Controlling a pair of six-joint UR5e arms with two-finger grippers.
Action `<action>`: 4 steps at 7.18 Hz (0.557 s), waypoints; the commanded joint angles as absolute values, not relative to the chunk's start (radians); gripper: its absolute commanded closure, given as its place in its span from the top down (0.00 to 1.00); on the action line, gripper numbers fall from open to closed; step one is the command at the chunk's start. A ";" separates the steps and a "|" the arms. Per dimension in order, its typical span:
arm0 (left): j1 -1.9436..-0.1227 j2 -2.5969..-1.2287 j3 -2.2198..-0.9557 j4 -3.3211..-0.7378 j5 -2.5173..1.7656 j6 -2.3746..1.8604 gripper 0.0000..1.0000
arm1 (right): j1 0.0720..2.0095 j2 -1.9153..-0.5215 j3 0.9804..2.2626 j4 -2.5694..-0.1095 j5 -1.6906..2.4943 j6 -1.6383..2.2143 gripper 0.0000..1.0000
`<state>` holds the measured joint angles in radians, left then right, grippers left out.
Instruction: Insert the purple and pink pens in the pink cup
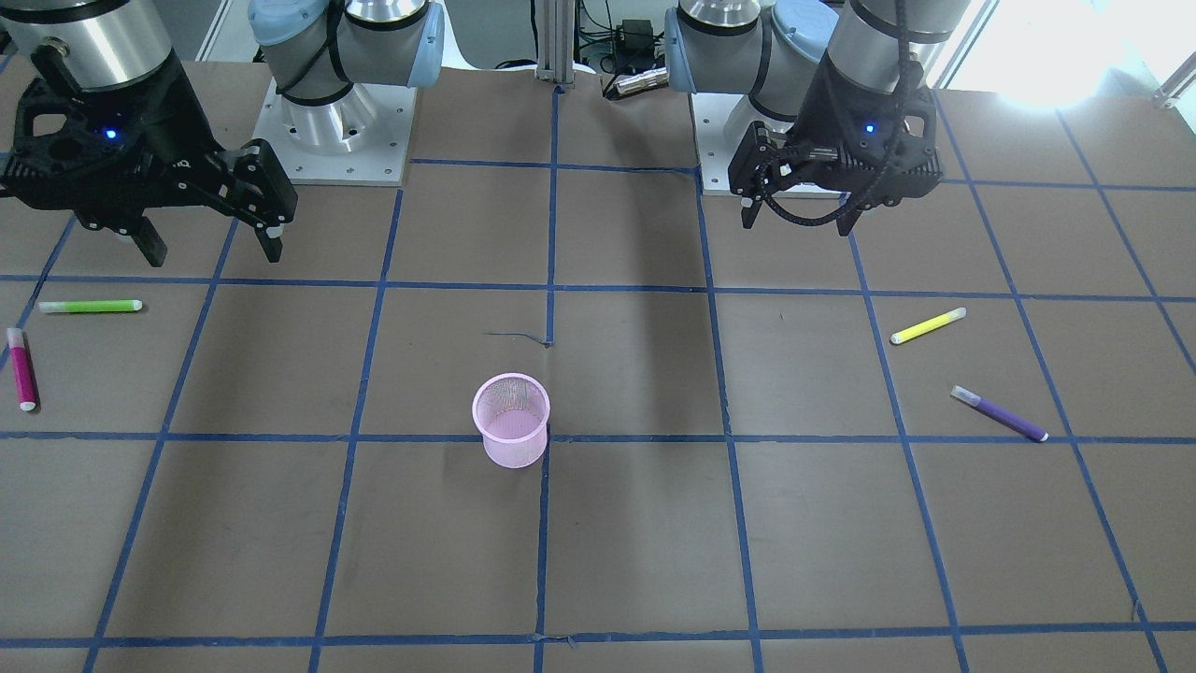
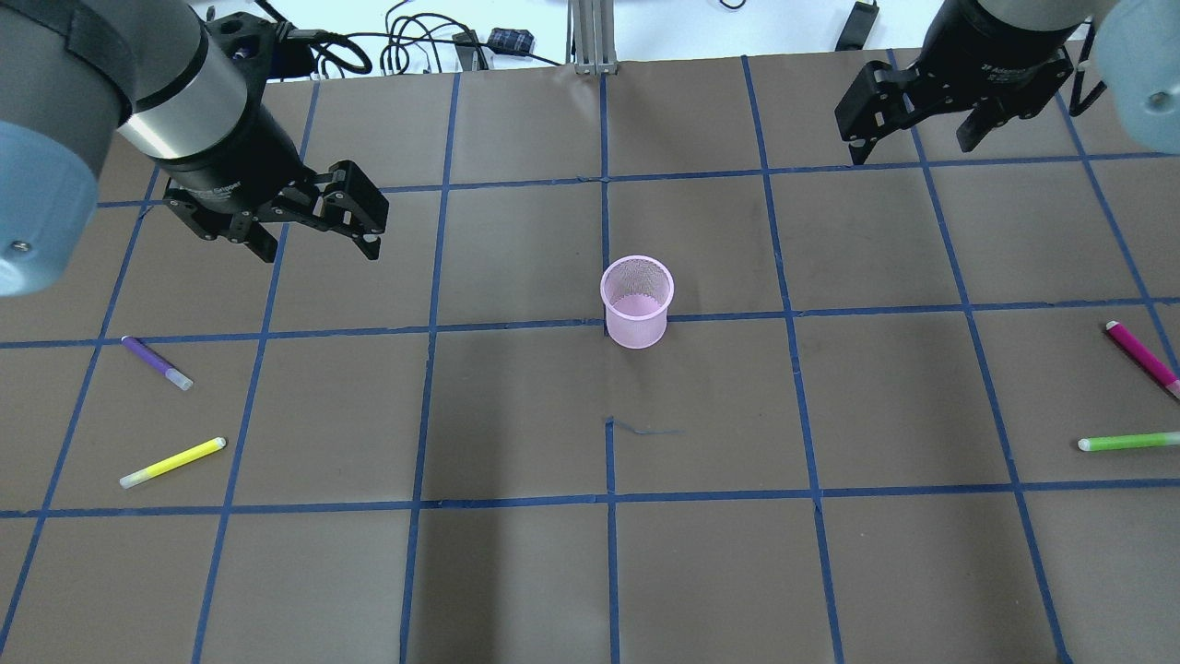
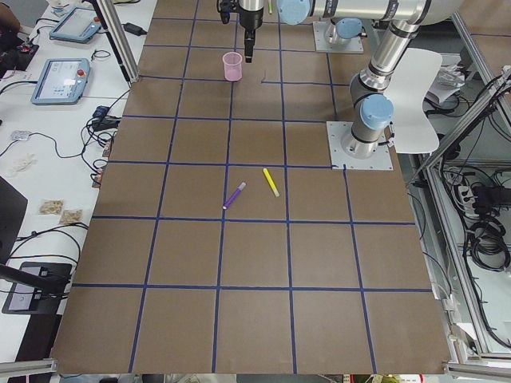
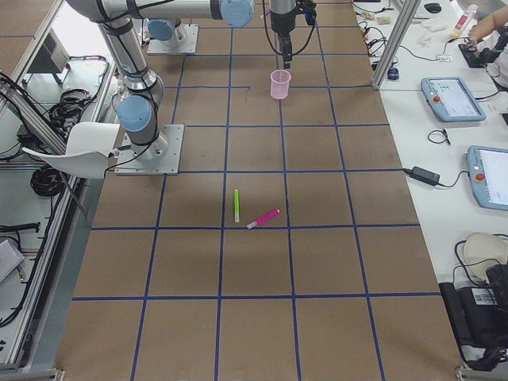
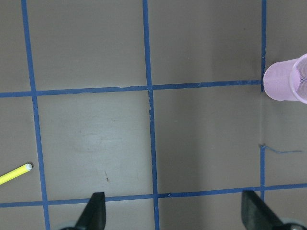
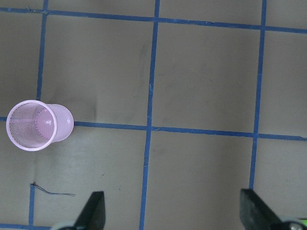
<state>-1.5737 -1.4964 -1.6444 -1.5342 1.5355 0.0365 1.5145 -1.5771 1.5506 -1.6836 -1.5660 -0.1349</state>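
Pink round wire-mesh cup stands upright mid brown paper worktop, on a blue tape line. You've got the slim purple plastic pen lying flat robot-left, the magenta-pink cylindrical pen far right. Left pincer & right pincer: both spread wide, holding nothing.

Showed silver tubes with pale blue joint caps. Bore a black left pincer and black right pincer, each lit by a blue lamp. Trailed a looped black cable beside the left pincer.
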 commanded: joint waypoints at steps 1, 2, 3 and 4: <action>-1.574 -1.497 -1.644 -1.534 1.534 0.037 1.00 | 1.511 -1.578 1.555 -1.678 -1.571 -0.135 1.00; -1.563 -1.502 -1.644 -1.532 1.531 0.070 1.00 | 1.511 -1.580 1.555 -1.684 -1.571 -0.141 1.00; -1.540 -1.503 -1.647 -1.529 1.529 0.241 1.00 | 1.511 -1.578 1.558 -1.689 -1.568 -0.137 1.00; -1.476 -1.500 -1.647 -1.535 1.532 0.376 1.00 | 1.508 -1.578 1.560 -1.686 -1.568 -0.133 1.00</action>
<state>-1.5315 -1.5014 -1.6464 -1.5322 1.5310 0.2211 1.5101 -1.5787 1.5578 -1.6862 -1.5686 -0.1367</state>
